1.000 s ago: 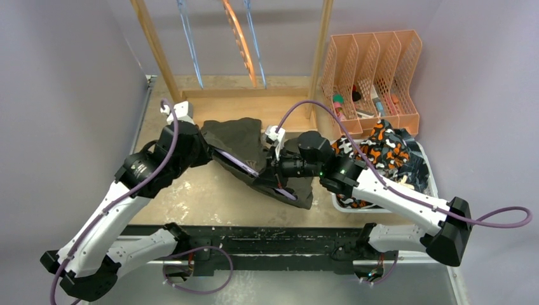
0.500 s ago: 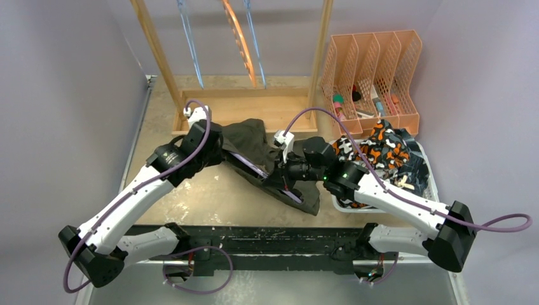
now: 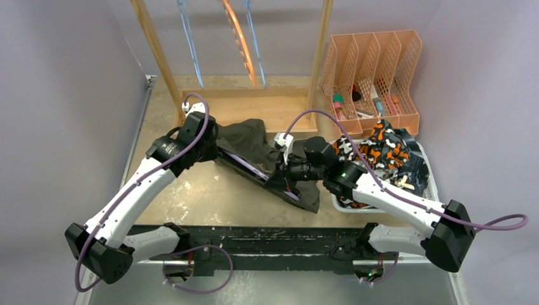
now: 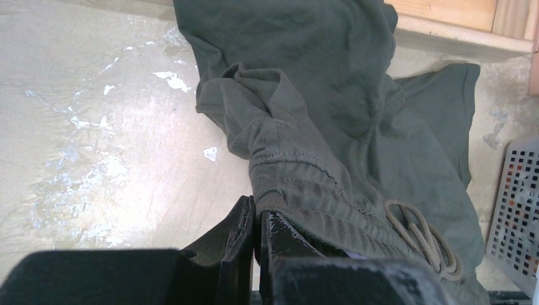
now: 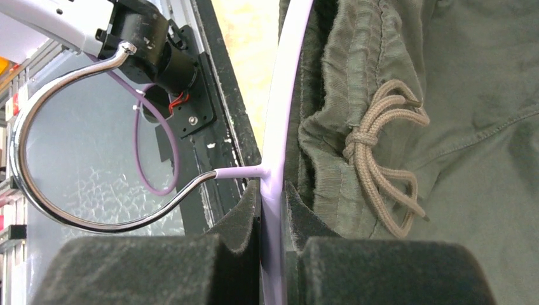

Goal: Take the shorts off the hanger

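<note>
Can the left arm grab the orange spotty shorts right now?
Probably not: the left gripper is shut on the olive shorts, and the right arm lies between it and the orange shorts.

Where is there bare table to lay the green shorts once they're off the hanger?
Best: the bare table between the green shorts and the near edge. A smaller patch sits at the far left corner, left of the wooden rack base. Crowded: the right side, with the bin heaped with patterned shorts and the orange file rack behind it.
</note>
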Robot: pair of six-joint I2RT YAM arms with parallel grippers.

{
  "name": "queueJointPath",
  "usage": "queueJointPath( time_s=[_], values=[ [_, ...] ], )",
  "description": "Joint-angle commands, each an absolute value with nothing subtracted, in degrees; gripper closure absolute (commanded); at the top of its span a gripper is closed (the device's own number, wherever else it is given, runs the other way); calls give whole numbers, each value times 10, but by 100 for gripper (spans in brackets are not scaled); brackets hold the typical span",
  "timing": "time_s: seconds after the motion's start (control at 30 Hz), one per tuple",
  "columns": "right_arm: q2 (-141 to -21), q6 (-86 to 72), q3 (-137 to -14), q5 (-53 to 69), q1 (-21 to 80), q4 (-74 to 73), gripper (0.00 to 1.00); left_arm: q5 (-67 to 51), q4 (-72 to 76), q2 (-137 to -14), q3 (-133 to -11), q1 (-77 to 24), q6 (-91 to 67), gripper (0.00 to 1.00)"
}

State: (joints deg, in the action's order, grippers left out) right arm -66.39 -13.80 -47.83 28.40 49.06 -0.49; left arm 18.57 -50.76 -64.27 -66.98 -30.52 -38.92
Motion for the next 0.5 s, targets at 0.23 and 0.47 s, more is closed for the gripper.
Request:
queueJointPath(
  time_s=[0.23, 0.47],
  values=[
    [-609, -112, -443, 367, 489, -115, 100, 275, -527, -649, -717, -214, -303, 100],
    [-613, -103, -436, 333, 489, -152, 100, 286, -539, -645, -738, -191, -297, 100]
  ],
)
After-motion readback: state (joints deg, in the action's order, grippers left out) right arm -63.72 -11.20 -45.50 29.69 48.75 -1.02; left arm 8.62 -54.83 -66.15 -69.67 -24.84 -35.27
